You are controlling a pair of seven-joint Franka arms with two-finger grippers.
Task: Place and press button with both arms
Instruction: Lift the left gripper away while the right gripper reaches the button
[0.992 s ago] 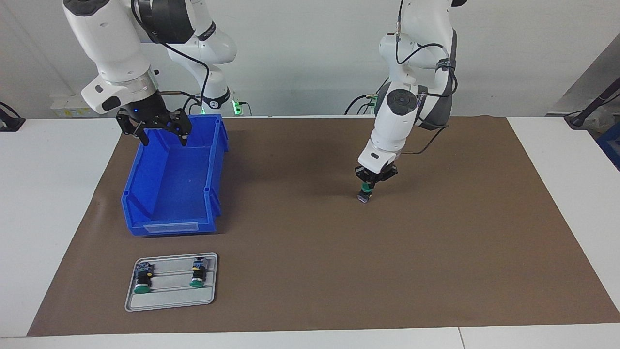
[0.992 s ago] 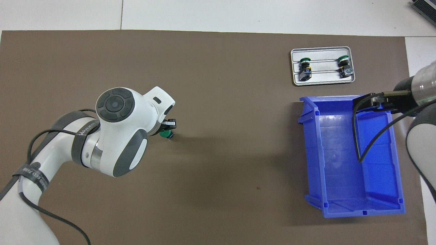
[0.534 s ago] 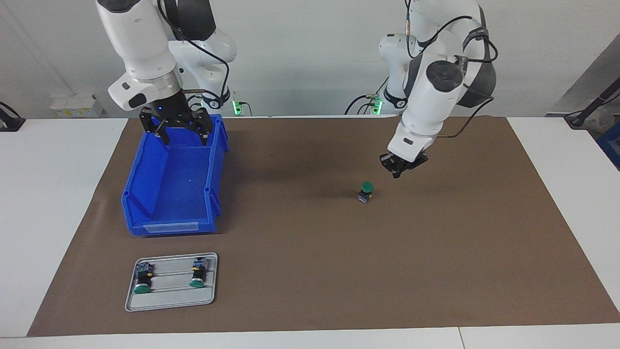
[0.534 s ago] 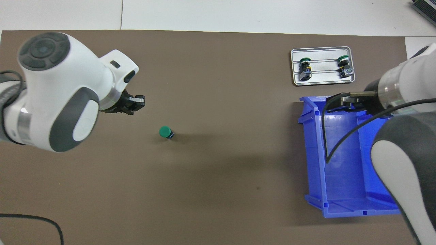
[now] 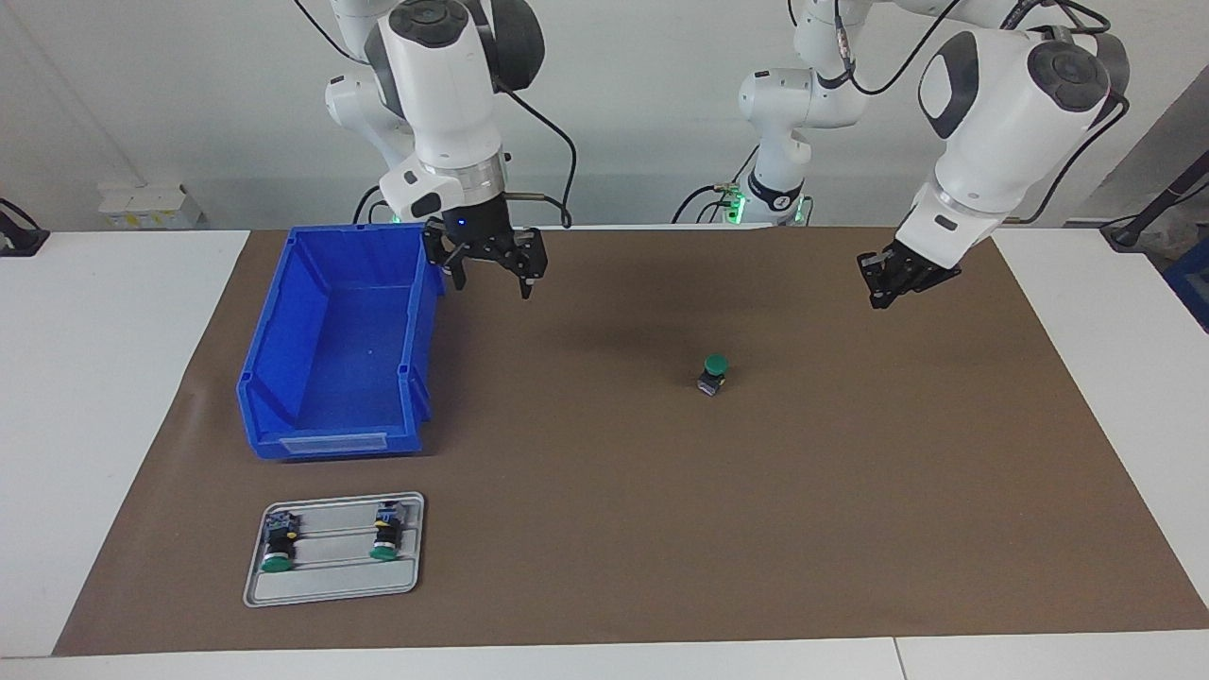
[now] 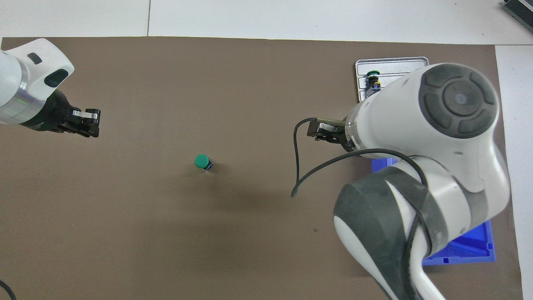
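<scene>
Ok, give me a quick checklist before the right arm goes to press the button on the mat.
1. Button upright on the mat, green cap up: ok.
2. Nothing touching the button: ok.
3. Left hand in the air, apart from the button: ok.
4. Right hand over the button: not ok, it hangs over the mat beside the blue bin.
5. Right hand shut for pressing: not ok, open.

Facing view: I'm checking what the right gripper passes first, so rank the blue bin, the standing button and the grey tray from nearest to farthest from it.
From the right gripper, raised over the mat:
1. Blue bin, right beside it.
2. Standing button, mid-mat, toward the left arm's end.
3. Grey tray, farthest from the robots.
</scene>
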